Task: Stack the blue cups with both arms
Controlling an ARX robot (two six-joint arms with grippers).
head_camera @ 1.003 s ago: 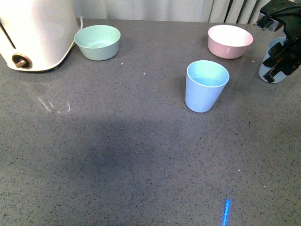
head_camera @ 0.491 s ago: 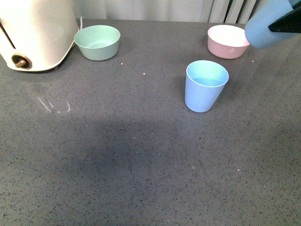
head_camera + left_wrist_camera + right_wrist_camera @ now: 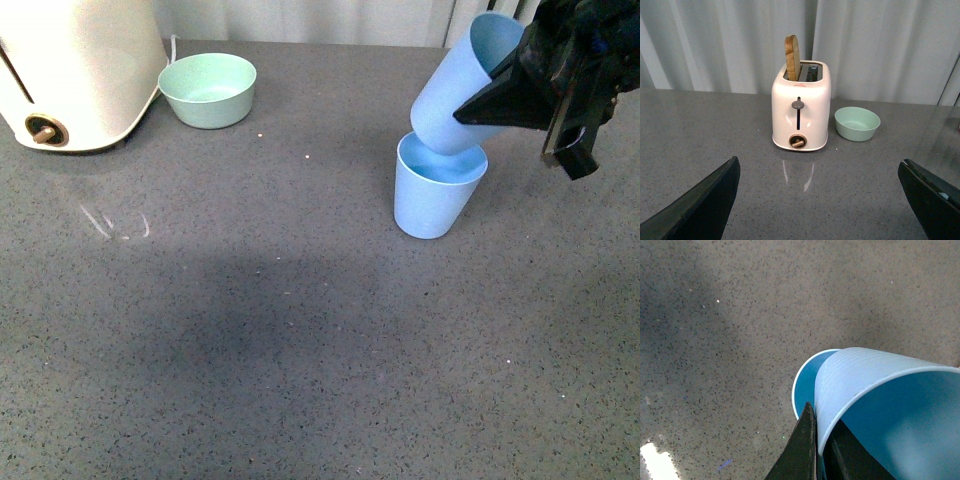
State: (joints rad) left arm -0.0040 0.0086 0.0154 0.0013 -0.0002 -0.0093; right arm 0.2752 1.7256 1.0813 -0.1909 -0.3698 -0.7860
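**Tilted cup meeting the standing one**

I am holding one of the blue cups in my right gripper, clamped on its rim with one finger outside the wall and, as the right wrist view suggests, the other inside the mouth. The cup is leaning steeply, mouth up and toward my right gripper. Its base is hanging right at the mouth of the second blue cup, which is standing upright on the worktop. I cannot tell whether the two are touching yet.

I am judging these cups to be light, thin plastic. They look stiff enough to keep their shape, but the wall will probably give near the rim if I squeeze hard. The matte, finely ribbed outside should be giving my fingers fair purchase, so a moderate pinch on the rim looks like the right hold. The standing cup is so light that a sideways nudge from the tilted base could skid or tip it, so I am thinking I need to bring the held cup upright before lowering it.

My left gripper is hanging spread wide and empty, facing the toaster and the mint bowl, well away from both cups.
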